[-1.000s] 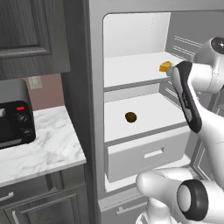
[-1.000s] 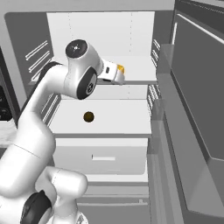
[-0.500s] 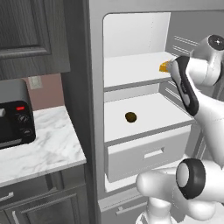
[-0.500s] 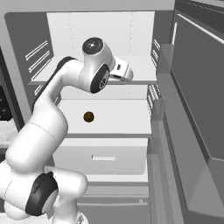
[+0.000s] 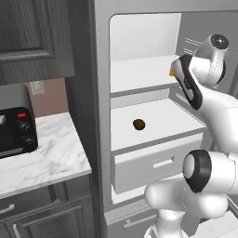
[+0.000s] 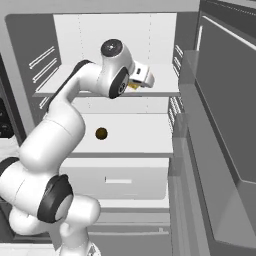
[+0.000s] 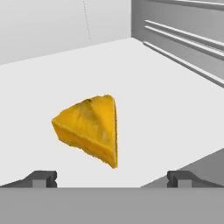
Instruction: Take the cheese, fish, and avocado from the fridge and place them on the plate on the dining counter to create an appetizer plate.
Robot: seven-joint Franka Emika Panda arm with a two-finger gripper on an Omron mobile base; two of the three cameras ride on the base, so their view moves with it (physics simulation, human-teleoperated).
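1. The fridge (image 5: 100, 139) stands open in front of me, white inside, with an upper shelf (image 5: 139, 74), a lower shelf (image 6: 135, 135) and a drawer (image 5: 158, 165) beneath.
2. My arm (image 6: 55, 135) reaches up to the upper shelf, toward its right side.
3. The gripper (image 7: 112, 177) is released, jaws spread wide and holding nothing; one fingertip shows at each side of the hand view's bottom.
4. The cheese (image 7: 89, 127) lies on the upper shelf just ahead of the gripper, slightly toward the left fingertip, apart from both. Its narrow edge points toward me and its broad rind side faces away to the left.
5. I judge the wedge light and firm, somewhat crumbly at the rough rind, and unlikely to slip. I would close across its two flat faces near the thick middle, not on the thin point, which could break or squirt out.
6. The avocado (image 5: 138, 124) sits alone on the lower shelf, well apart from the hand.
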